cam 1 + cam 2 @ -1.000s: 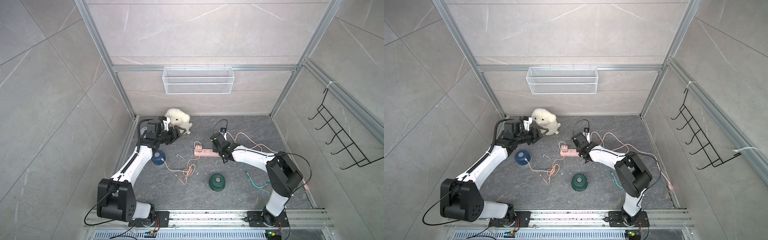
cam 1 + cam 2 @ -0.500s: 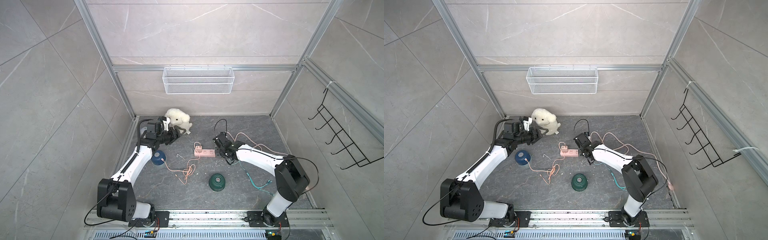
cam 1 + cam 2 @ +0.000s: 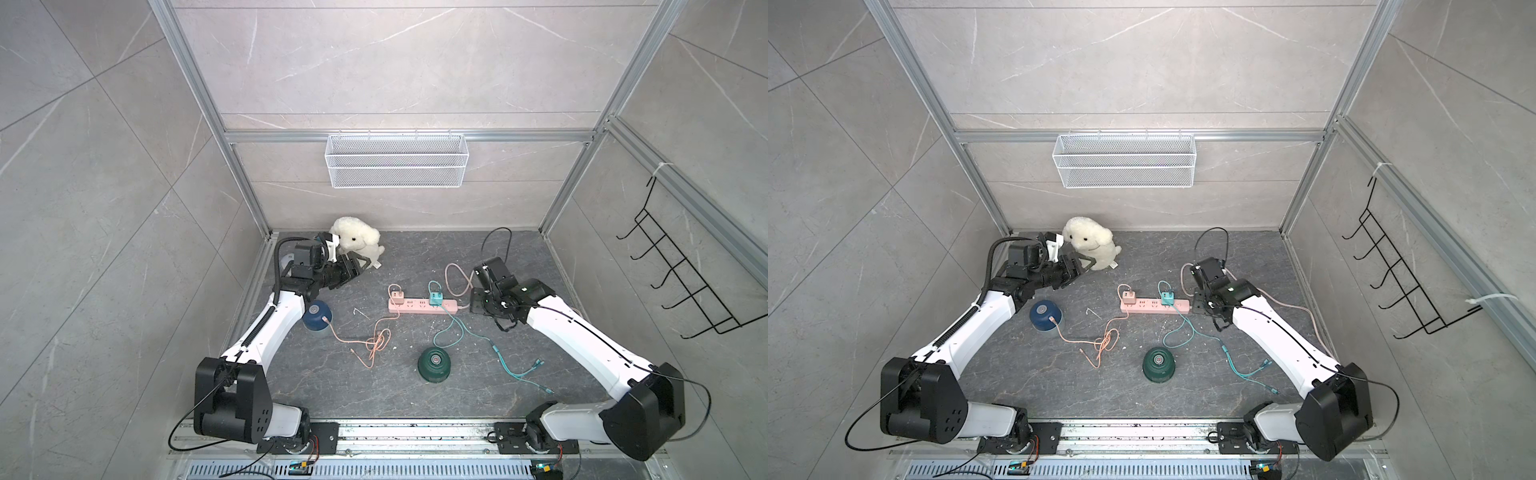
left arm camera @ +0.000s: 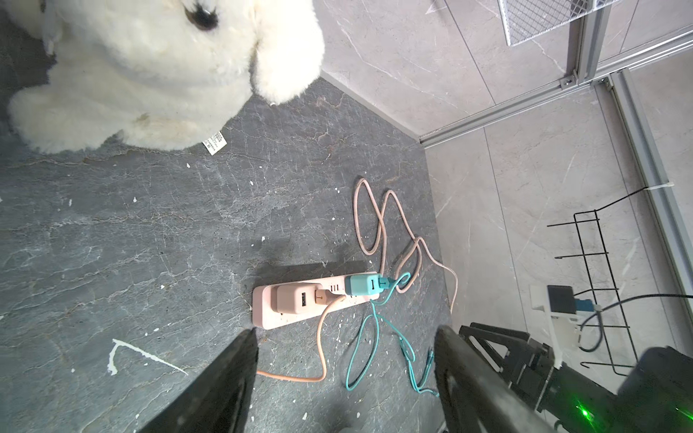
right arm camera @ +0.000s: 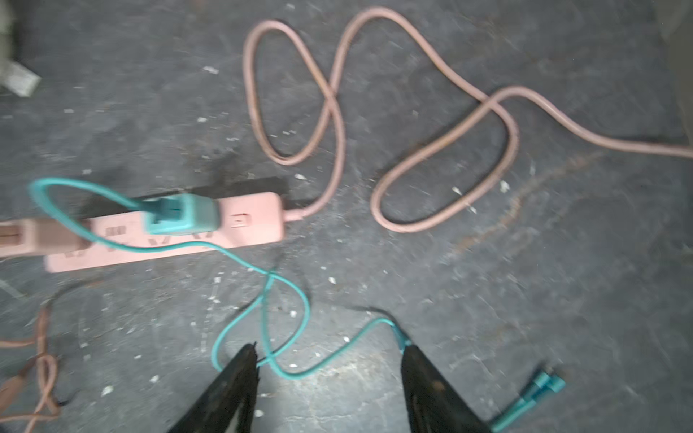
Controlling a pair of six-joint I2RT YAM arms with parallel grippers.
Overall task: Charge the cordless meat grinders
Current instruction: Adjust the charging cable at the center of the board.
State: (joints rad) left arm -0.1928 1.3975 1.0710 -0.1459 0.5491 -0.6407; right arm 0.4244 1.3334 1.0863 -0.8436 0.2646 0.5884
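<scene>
The navy blue grinder (image 3: 316,316) (image 3: 1045,314) sits by my left forearm, and an orange cable (image 3: 374,338) from the pink adapter (image 3: 397,297) reaches its side. Mid-floor stands the dark green grinder (image 3: 433,364) (image 3: 1158,364). A teal adapter (image 3: 435,297) (image 5: 180,217) is plugged into the pink power strip (image 3: 422,306) (image 4: 285,318). Its teal cable (image 3: 498,353) (image 5: 285,337) trails over the floor, ends lying right of the green grinder. My left gripper (image 3: 361,264) (image 4: 345,333) hangs open by the plush toy. Off the strip's right end, my right gripper (image 3: 478,305) (image 5: 330,348) is open and empty above the teal cable.
A white plush toy (image 3: 357,243) (image 4: 150,71) sits at the back left. The strip's thick pink cord (image 5: 412,131) loops toward the right wall. A wire basket (image 3: 397,162) hangs on the back wall and a black hook rack (image 3: 681,282) on the right wall.
My right gripper has opened and pulled back to the right, away from the teal adapter on the strip. The left arm has stayed put.
</scene>
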